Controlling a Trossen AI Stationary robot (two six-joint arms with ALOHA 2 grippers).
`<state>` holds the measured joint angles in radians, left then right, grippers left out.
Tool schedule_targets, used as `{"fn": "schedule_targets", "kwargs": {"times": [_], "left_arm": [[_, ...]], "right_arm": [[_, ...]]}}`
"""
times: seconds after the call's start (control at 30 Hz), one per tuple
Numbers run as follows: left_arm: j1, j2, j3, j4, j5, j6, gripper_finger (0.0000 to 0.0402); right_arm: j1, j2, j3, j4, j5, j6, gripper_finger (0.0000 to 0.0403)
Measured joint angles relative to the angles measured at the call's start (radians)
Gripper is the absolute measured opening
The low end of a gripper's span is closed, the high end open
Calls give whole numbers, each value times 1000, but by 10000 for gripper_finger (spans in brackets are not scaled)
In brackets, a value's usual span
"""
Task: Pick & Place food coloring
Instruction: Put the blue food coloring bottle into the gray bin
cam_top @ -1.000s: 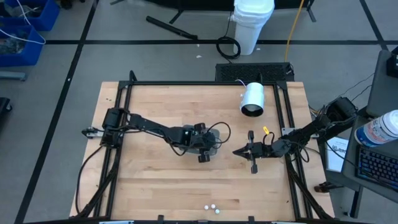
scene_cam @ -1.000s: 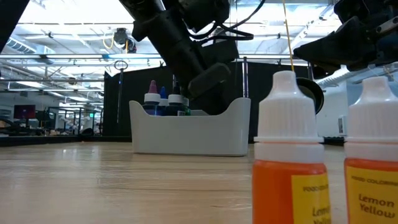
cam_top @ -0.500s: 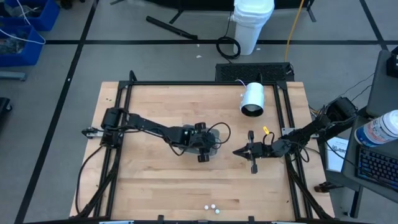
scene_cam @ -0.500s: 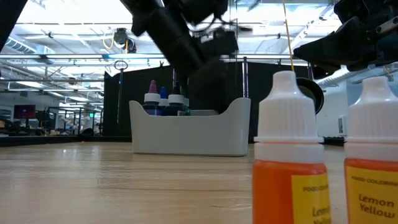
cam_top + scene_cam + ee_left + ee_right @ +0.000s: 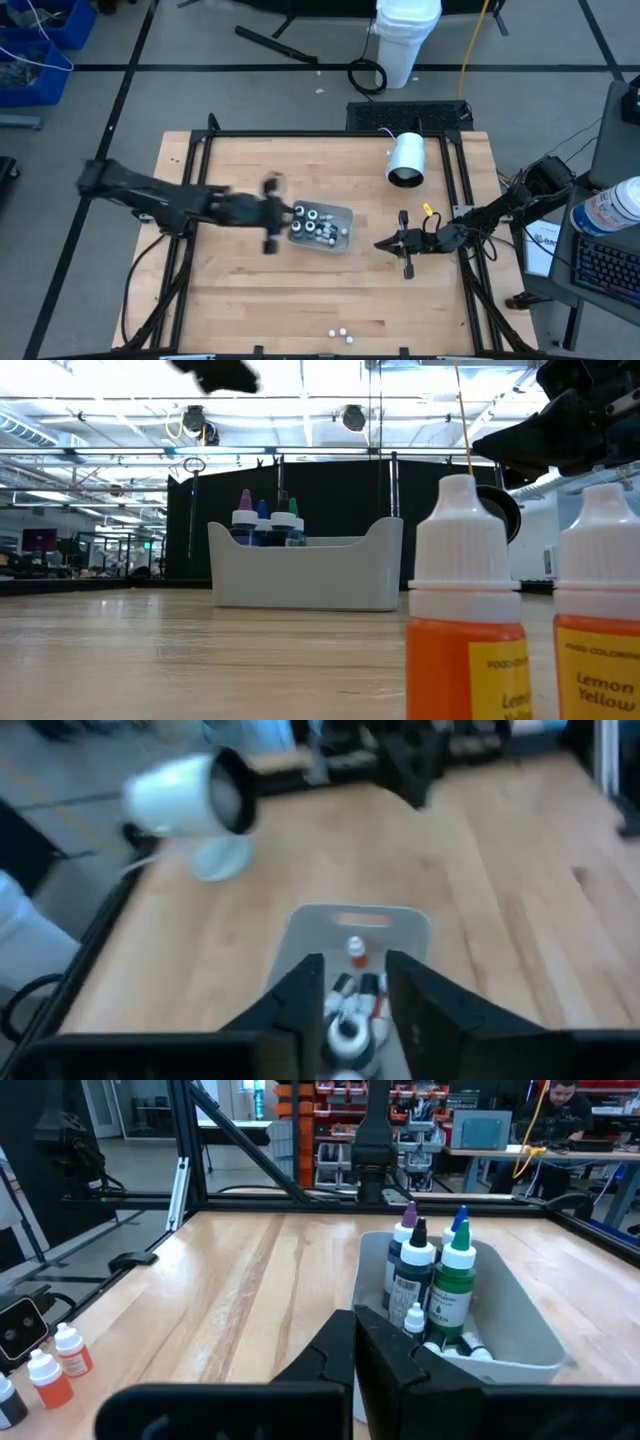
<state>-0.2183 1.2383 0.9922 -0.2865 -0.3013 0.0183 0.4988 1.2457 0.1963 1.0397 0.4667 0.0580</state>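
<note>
Several food coloring bottles (image 5: 318,225) with dark bodies and white, blue, purple and green tops (image 5: 440,1270) stand upright in the grey tray (image 5: 347,240) at the table's middle. More food coloring, orange with white caps (image 5: 466,610), stands at the near edge (image 5: 340,333). My left gripper (image 5: 285,214) hangs blurred above and left of the tray, open and empty (image 5: 352,990). To the right of the tray my right gripper (image 5: 380,243) stays shut and empty (image 5: 355,1342), pointing at it.
A white cylinder (image 5: 405,160) lies on its side at the table's far right. Black frame rails (image 5: 200,150) border the table. A white bucket (image 5: 407,35) stands on the floor beyond the far edge. Bare wood lies between the tray and the near edge.
My left gripper has risen out of the tray and drawn back fast toward the table's left edge, so the bottles in the tray now show from above. Tray and bottles have stayed in place.
</note>
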Motion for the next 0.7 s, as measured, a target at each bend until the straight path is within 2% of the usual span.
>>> {"fn": "schedule_targets", "kwargs": {"times": [0.07,0.17,0.27,0.33,0.37,0.57,0.7], "left_arm": [[-5,-154,-196,150,-26,-33,87],[-6,-344,-515,470,-10,-44,47],[-5,-458,-799,815,-11,-55,10],[1,-487,-956,1030,-14,-73,7],[5,-487,-982,1061,-20,-76,8],[3,-468,-886,930,7,-41,4],[-24,-425,-823,788,38,-16,3]], "right_arm": [[0,0,0,-4,0,8,0],[0,0,0,-12,0,9,0],[0,0,0,-14,0,9,0],[0,0,0,-14,1,9,0],[0,0,0,-17,1,9,0],[-3,0,0,-34,2,6,0],[-7,0,1,-35,5,2,0]]}}
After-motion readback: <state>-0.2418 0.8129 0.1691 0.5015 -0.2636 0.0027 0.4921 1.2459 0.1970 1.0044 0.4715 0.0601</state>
